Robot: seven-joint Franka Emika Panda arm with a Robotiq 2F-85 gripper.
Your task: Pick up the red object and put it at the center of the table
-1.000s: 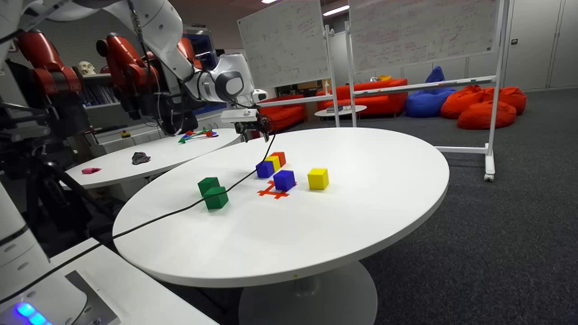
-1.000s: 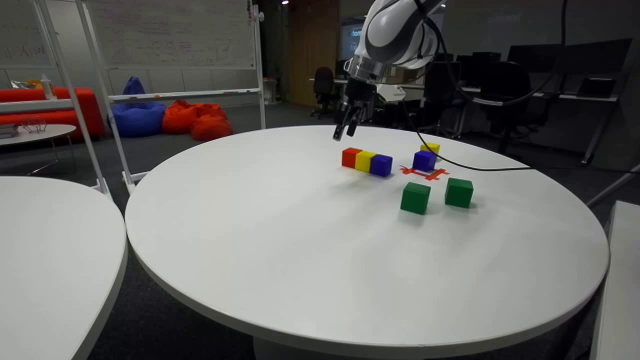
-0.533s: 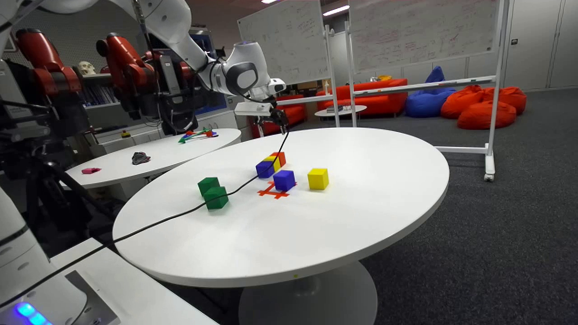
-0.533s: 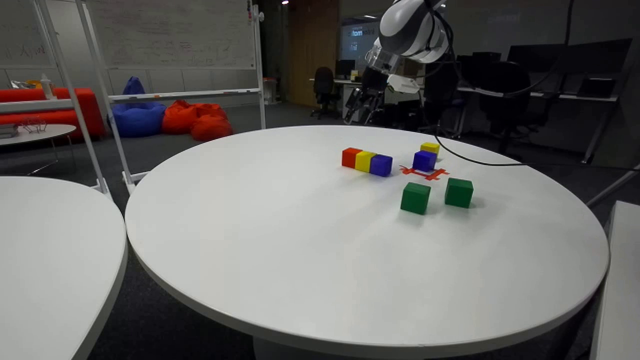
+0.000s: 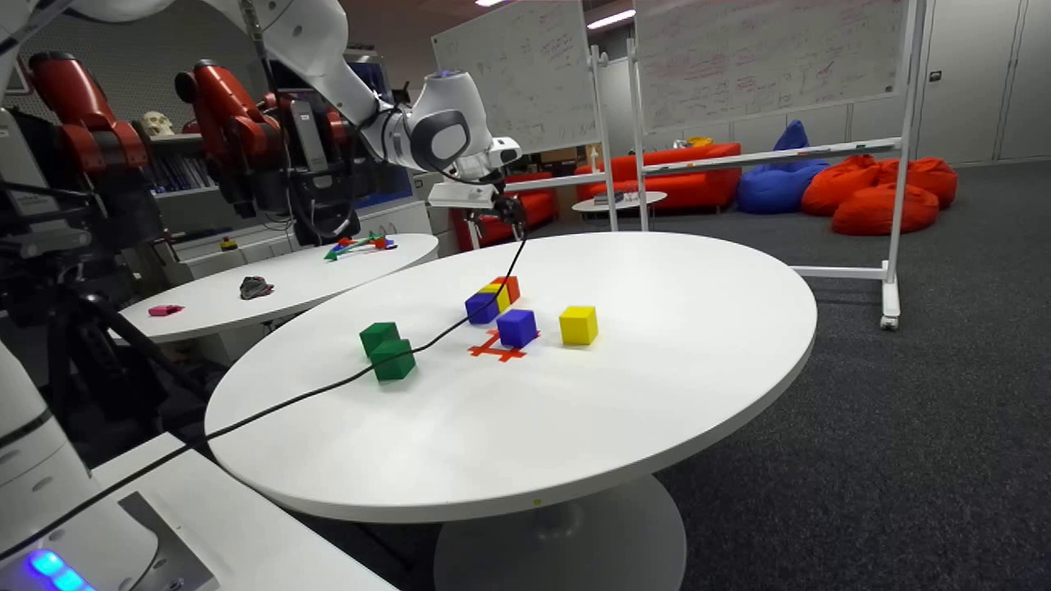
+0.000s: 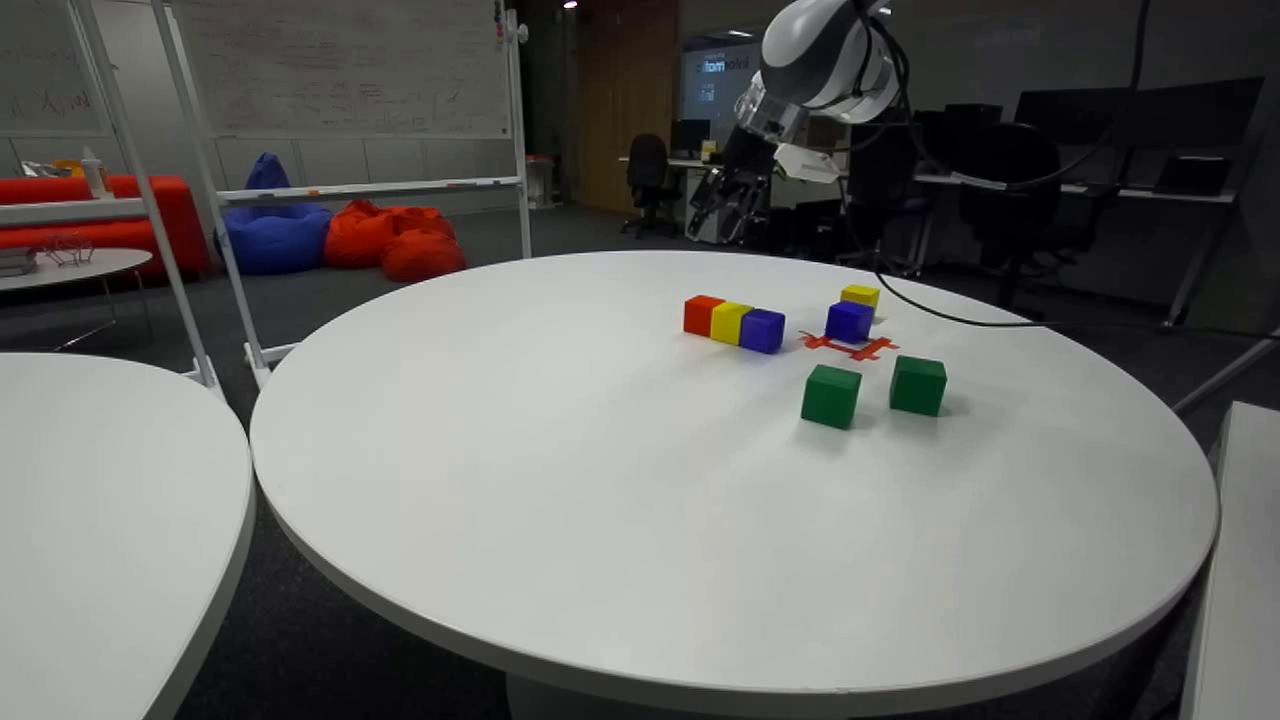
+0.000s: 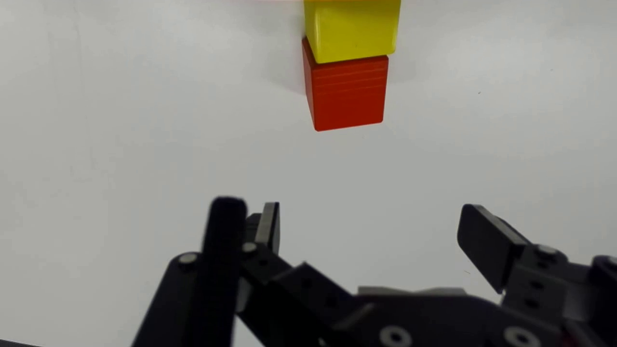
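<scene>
claw (image 7: 371, 213) spread wide and holding nothing, red cube (image 7: 349, 94) is on the table (image 7: 168, 144) below and ahead of it, roughly in line with the gap, far face against a yellow cube (image 7: 355, 31)

In the wrist view the gripper (image 7: 371, 217) is seen entering from the bottom edge, its fingers (image 7: 486, 245) spread wide apart and their inner faces turned toward each other. In an exterior view the white arm (image 5: 316, 61) is stretched out from the upper left, cut off above by the edge, and bent downward at the wrist (image 5: 452, 94); the base (image 5: 78, 521) is lit by blue lights (image 5: 47, 563). In an exterior view the gripper is slanted down and leftward from a silvery coupling (image 6: 768, 112).
</scene>
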